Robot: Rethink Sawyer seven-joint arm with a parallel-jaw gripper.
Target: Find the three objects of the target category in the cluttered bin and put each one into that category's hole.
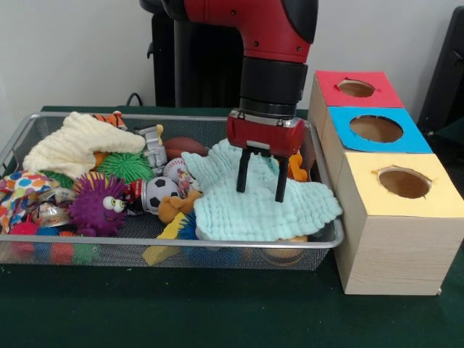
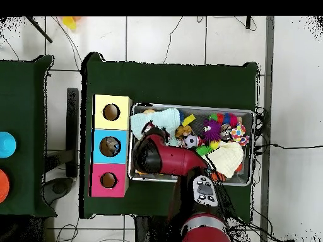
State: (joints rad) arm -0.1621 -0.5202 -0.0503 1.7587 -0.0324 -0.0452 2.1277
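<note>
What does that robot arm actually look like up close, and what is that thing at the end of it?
The arm is thick and rounded, glossy red with black sections; a black cylindrical wrist leads down to a boxy red block. From that block hang two thin, straight black fingers, which form the gripper. From overhead, the arm shows a grey panel with small dark buttons.

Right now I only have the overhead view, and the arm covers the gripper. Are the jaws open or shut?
Observer: Open. From the front, the gripper hangs with its jaws spread and nothing between them.
Operator: What is under it?
Observer: The pale green cloth. The tips appear to rest on its surface.
Operator: Anything else the arm hides from me?
Observer: An orange toy shows just behind the cloth, beside the gripper.
</note>
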